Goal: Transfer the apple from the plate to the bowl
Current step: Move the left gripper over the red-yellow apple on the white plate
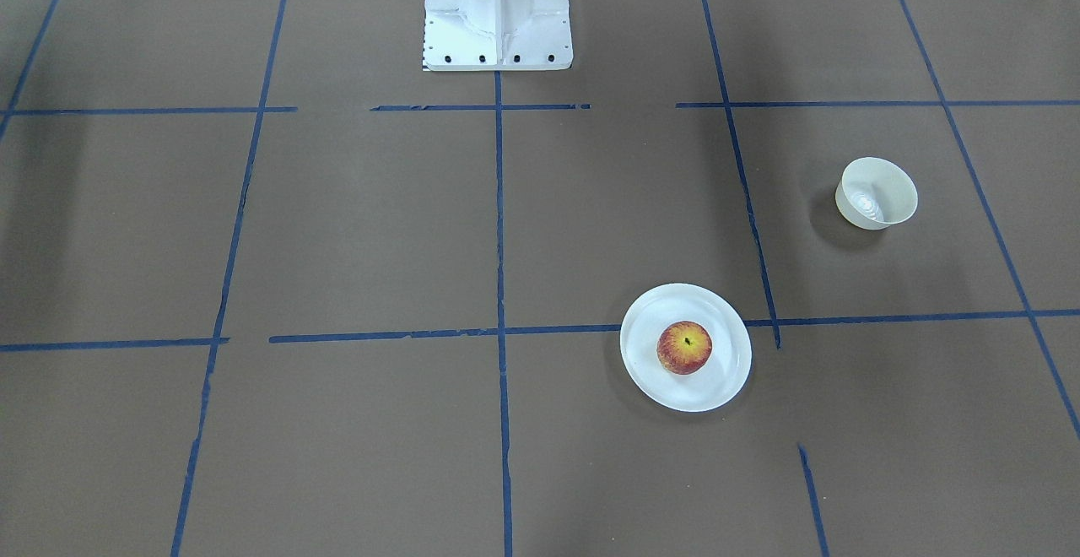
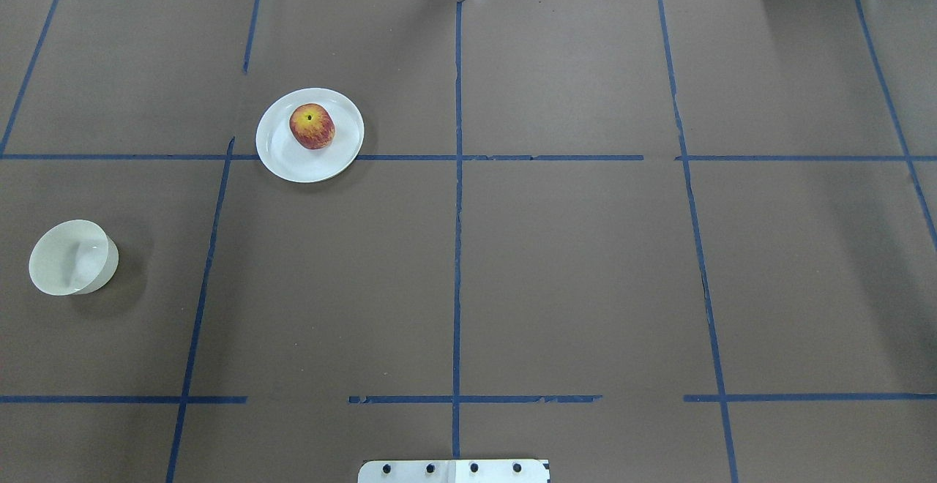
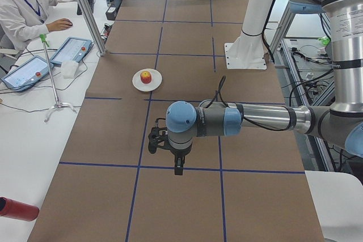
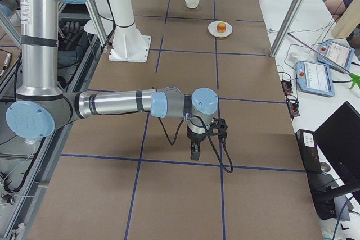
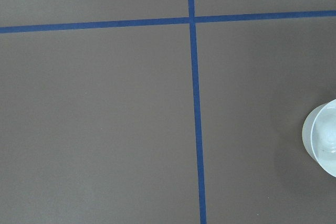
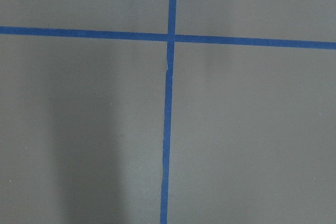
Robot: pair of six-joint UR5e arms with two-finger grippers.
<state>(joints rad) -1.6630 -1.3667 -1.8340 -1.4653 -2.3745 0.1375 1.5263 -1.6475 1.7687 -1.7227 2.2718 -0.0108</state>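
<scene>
Overhead exterior shows the apple (image 2: 312,126) resting on the plate (image 2: 293,168). The bowl (image 2: 73,257) stands well apart from the plate on the tabletop (image 2: 585,263). The left gripper (image 3: 179,165) and right gripper (image 4: 194,153) both hang well apart from the plate. I cannot tell whether either is apart or together.

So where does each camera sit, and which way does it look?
Front: across the table, facing the base; no arms.
Overhead: behind the robot, looking forward; base edge only.
Left side: table's end; left arm near.
Right side: opposite end; right arm near.
Left wrist: straight down; bowl edge, no body.
Right wrist: straight down; tape only.
Front and overhead share apple on plate.
</scene>
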